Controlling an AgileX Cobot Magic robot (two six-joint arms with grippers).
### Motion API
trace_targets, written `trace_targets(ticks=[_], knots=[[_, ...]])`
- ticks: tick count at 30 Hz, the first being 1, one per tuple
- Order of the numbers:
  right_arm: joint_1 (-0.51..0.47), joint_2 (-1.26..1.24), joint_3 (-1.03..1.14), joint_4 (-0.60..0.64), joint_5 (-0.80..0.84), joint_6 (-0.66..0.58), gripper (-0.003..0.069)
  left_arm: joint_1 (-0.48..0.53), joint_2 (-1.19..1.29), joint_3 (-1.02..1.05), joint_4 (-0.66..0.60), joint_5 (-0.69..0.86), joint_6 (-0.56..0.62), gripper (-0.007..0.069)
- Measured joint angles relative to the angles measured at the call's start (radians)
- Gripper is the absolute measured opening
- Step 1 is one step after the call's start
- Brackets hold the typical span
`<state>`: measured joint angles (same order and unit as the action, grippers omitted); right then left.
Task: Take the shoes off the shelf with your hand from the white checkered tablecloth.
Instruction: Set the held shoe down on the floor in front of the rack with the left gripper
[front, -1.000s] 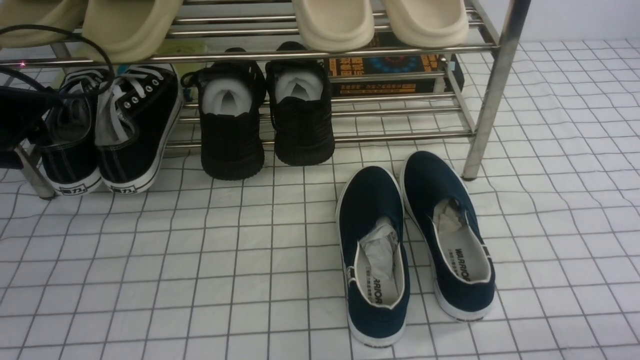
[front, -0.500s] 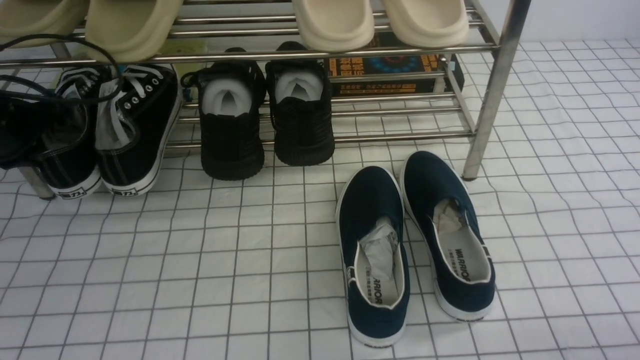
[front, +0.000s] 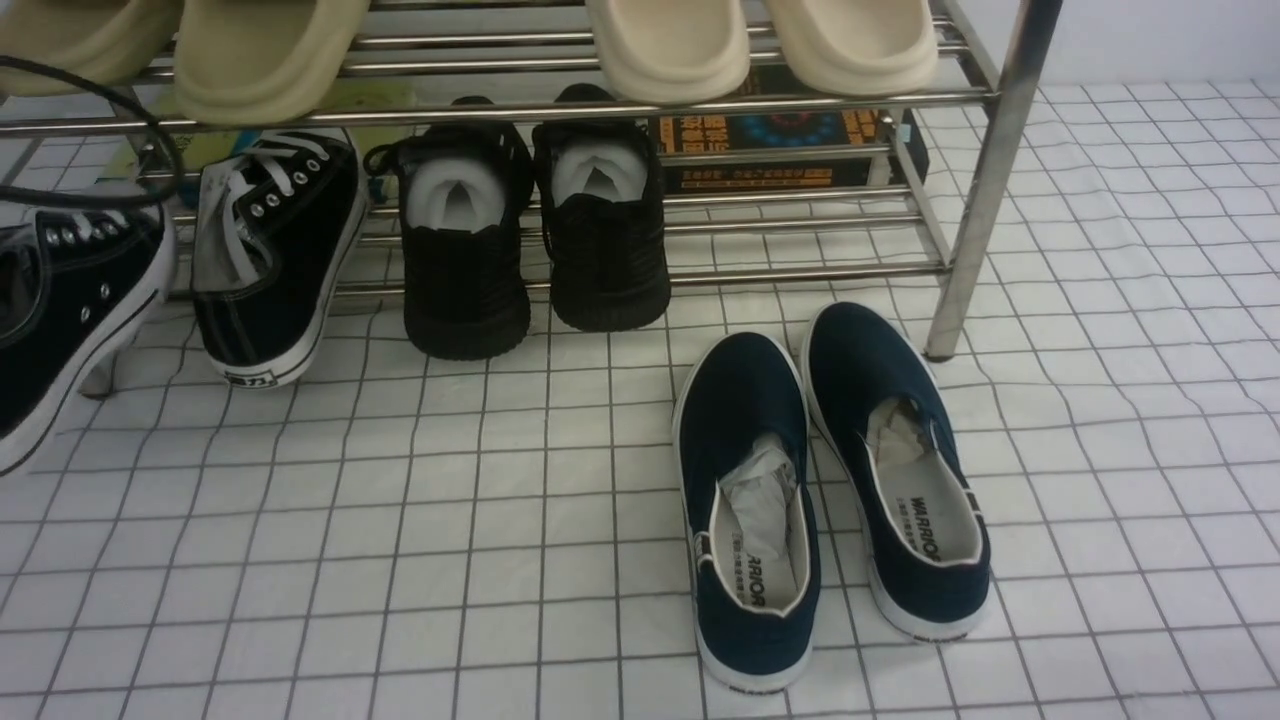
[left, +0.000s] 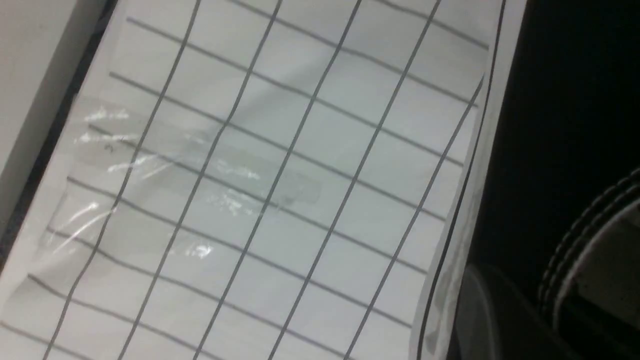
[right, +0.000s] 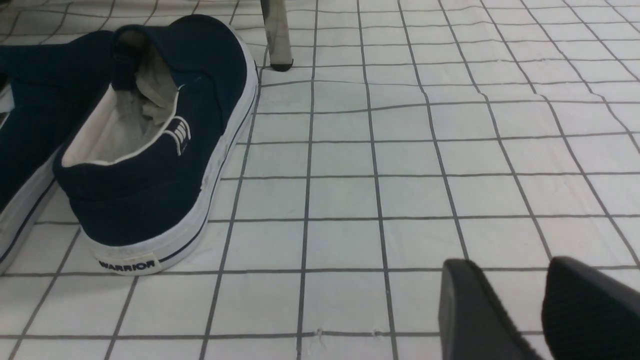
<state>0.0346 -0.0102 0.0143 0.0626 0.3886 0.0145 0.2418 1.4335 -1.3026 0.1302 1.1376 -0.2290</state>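
Observation:
One black canvas sneaker (front: 265, 255) with white laces stands on the lowest bars of the metal shelf (front: 985, 180). Its mate (front: 70, 310) hangs tilted at the far left, off the shelf and over the white checkered tablecloth (front: 450, 520). In the left wrist view my left gripper (left: 537, 305) is shut on that sneaker's (left: 560, 125) collar, with the white sole edge (left: 472, 190) beside the cloth. The left gripper itself is hidden in the front view. My right gripper (right: 520, 300) is open and empty, low over the cloth, to the right of the navy slip-ons.
A black knit pair (front: 535, 240) stands on the shelf's lowest bars. Navy slip-ons (front: 830, 490) lie on the cloth in front of the shelf's right leg (right: 277, 35). Beige slippers (front: 760, 45) sit on the upper tier. A printed box (front: 790, 150) lies behind. A black cable (front: 150, 130) loops at the left.
The left canvas sneaker has come off the shelf, moving left and toward me, and now hangs tilted at the frame's edge. My left arm has moved out of the front view.

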Motion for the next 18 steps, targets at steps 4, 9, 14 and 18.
trace_targets(ticks=[4,9,14,18], knots=[[0.000,0.000,0.000,0.000,0.000,0.000,0.0239,0.000,-0.028,0.118,0.013,-0.016,-0.037,0.0018],[0.000,0.000,0.000,0.000,0.000,0.000,0.0239,0.000,-0.030,0.268,0.014,-0.094,-0.085,0.0018],[0.000,0.000,0.000,0.000,0.000,0.000,0.0239,0.000,-0.030,0.411,0.030,-0.252,-0.089,0.0020],[0.000,0.000,0.000,0.000,0.000,0.000,0.0239,0.000,-0.030,0.441,0.049,-0.288,-0.058,0.0031]])
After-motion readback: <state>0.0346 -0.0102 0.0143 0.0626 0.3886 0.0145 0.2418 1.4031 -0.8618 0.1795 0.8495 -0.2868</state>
